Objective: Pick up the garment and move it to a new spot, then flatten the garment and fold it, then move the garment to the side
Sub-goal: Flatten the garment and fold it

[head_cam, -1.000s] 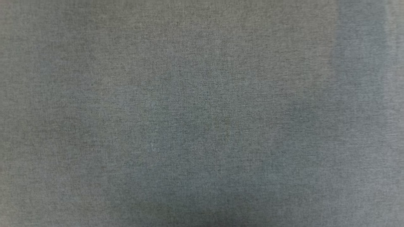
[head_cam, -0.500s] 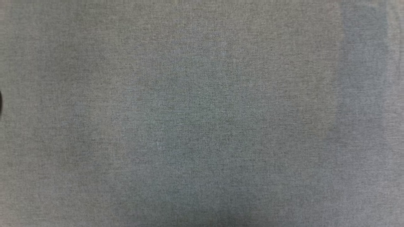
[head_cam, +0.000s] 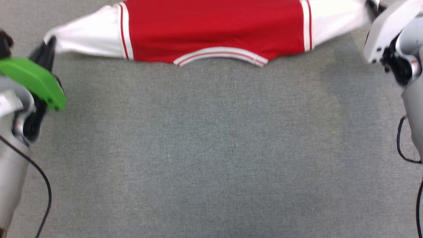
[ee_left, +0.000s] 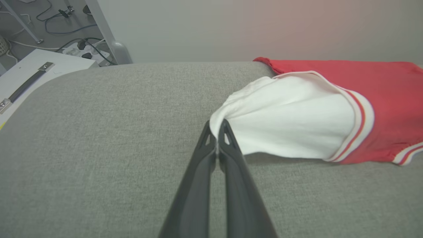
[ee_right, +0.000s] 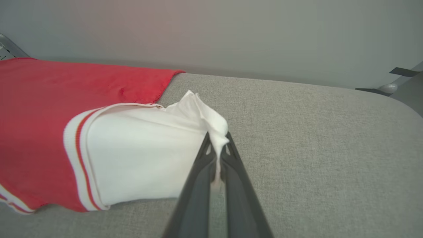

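Red soft-fabric jersey T-shirt with white sleeves [head_cam: 214, 29] lies stretched across the far side of the grey fabric table [head_cam: 211, 148]. Left tool [ee_left: 217, 130] is pinched fully closed on the left sleeve tip, and right tool [ee_right: 217, 142] does the same on the right. Looks like the flattening step. Next it needs an even outward pull, then laying it flat.

Grey fabric surface [head_cam: 211, 148]; cables [ee_left: 86, 46] beyond.

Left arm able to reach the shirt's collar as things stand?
Probably not yet: the left pincer is shut on the shirt's white sleeve. The collar itself lies uncovered, with bare grey surface before it, so after letting go the way looks free.
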